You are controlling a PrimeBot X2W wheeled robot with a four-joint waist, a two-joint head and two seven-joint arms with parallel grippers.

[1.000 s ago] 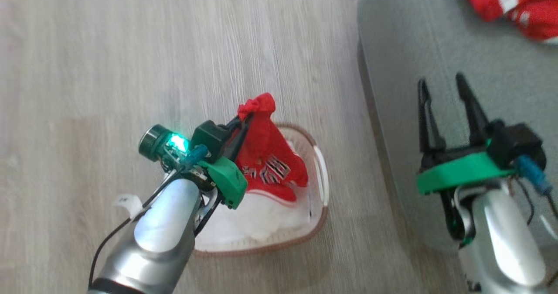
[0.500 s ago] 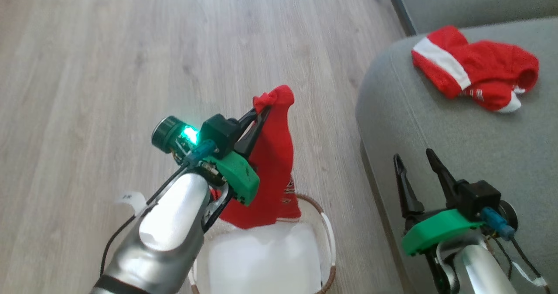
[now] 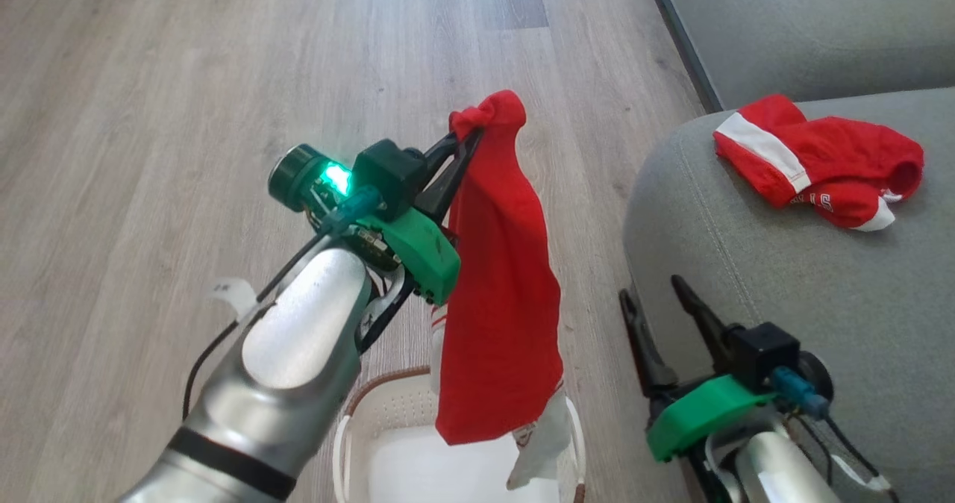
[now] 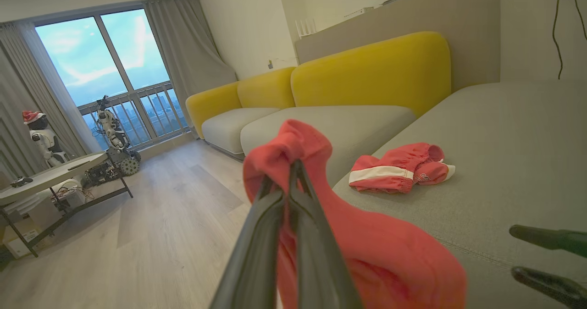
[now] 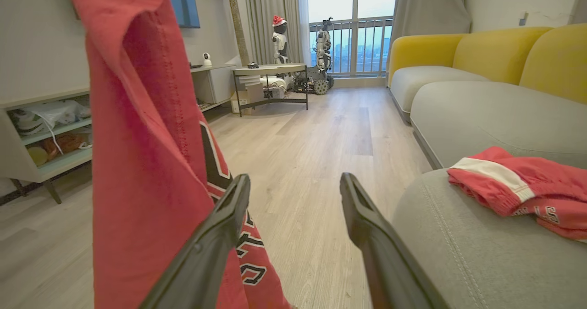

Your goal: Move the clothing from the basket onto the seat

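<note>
The left gripper [image 3: 464, 139] is hanging the red jersey [image 3: 500, 301] above the basket [image 3: 384, 406], fingers clamped together on its bunched top (hem dangling near the rim). The right gripper [image 3: 653, 292] is waiting, fingers apart, beside the seat [image 3: 783, 286], where the shorts [image 3: 813, 160] are lying. Best practice: lifting the hem clear before swinging right over the seat.

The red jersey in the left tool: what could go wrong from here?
The left tool pinches only a small bunch of the jersey, so it may slip out.
Its hem hangs at the basket rim and may catch.
The open right tool stands between jersey and seat; fabric may snag.
</note>
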